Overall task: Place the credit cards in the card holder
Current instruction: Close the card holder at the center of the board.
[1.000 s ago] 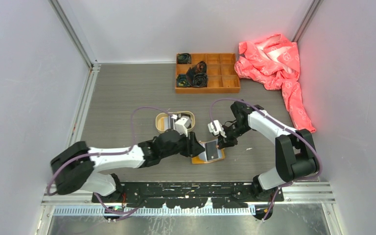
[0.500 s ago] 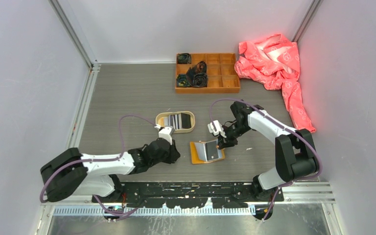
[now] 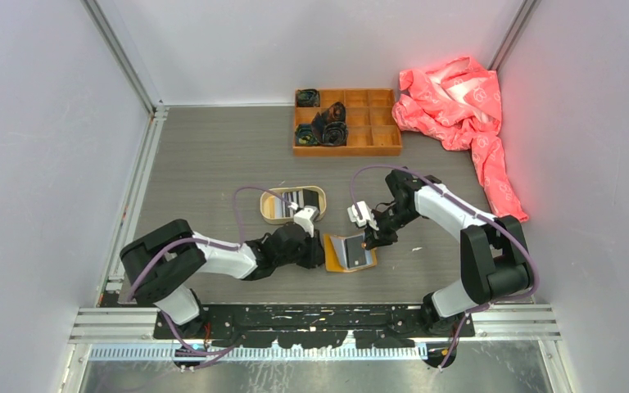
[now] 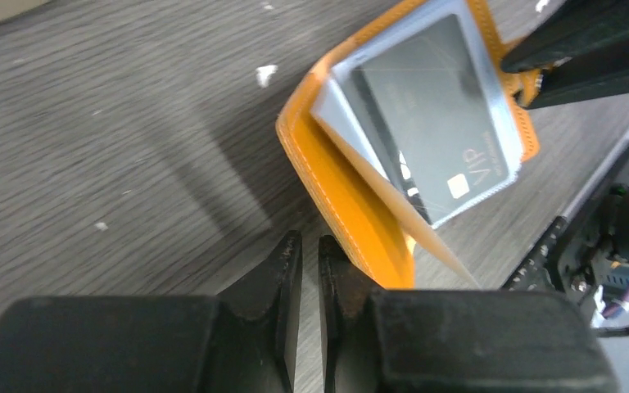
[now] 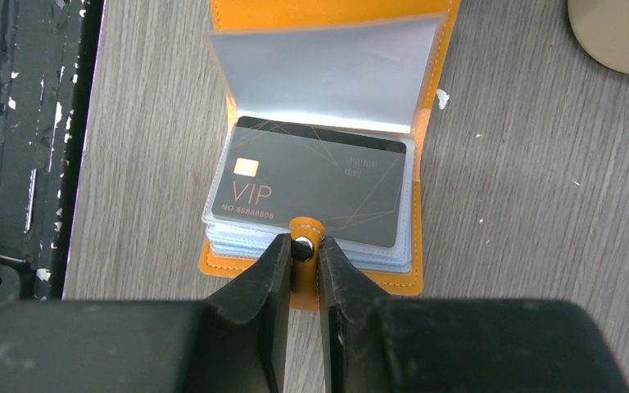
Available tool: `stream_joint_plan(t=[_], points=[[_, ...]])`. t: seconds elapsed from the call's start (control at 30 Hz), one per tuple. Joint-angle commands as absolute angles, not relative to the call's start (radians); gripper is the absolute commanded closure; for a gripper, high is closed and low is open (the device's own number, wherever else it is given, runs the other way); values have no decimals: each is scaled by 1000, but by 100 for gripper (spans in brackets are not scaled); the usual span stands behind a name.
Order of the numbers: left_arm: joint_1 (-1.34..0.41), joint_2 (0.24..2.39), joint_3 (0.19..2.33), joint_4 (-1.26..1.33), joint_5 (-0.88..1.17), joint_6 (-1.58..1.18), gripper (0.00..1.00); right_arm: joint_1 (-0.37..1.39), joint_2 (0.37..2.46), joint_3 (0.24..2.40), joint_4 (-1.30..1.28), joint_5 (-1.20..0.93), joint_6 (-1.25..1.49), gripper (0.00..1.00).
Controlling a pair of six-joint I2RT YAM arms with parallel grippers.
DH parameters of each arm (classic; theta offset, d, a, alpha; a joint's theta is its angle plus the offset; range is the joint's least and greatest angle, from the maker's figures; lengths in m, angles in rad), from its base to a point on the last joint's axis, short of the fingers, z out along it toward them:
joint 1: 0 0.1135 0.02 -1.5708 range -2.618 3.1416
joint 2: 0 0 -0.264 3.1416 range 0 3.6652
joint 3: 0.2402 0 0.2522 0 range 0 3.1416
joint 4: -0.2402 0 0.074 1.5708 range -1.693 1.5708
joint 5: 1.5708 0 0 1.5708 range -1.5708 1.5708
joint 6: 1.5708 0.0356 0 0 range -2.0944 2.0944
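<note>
left gripper had swung back in from the left since half a second before and sat just beside the left cover of the card holder, jaws pulled nearly together on nothing. right gripper hadn't moved, clamped on the holder's snap tab. holder lay open in the same spot on the table, dark vip card in its top sleeve. striped cards stayed in the tan tray.
</note>
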State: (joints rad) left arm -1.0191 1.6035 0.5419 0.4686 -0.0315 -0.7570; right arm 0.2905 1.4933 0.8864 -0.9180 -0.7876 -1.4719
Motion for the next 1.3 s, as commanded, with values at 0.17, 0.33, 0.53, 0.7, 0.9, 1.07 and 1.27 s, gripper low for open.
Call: stream_joint_plan(t=[0.17, 0.33, 0.53, 0.7, 0.9, 1.07, 1.27], points=[[-1059, 1659, 663, 659, 77, -687, 85, 286, 1476, 914, -941, -864, -1485, 90], [-1073, 1721, 720, 659, 81, -694, 82, 287, 1478, 917, -941, -868, -1479, 90], [-1074, 1787, 769, 642, 63, -699, 77, 286, 1480, 925, -941, -858, -1457, 87], [-1072, 1837, 816, 598, 55, -684, 76, 275, 1486, 927, -945, -851, -1446, 85], [-1074, 1879, 827, 642, 58, -696, 76, 268, 1500, 931, -947, -828, -1440, 83], [-1074, 1845, 762, 782, 37, -683, 76, 256, 1500, 943, -923, -829, -1378, 83], [-1075, 1866, 770, 869, 55, -650, 75, 219, 1517, 983, -911, -848, -1250, 82]])
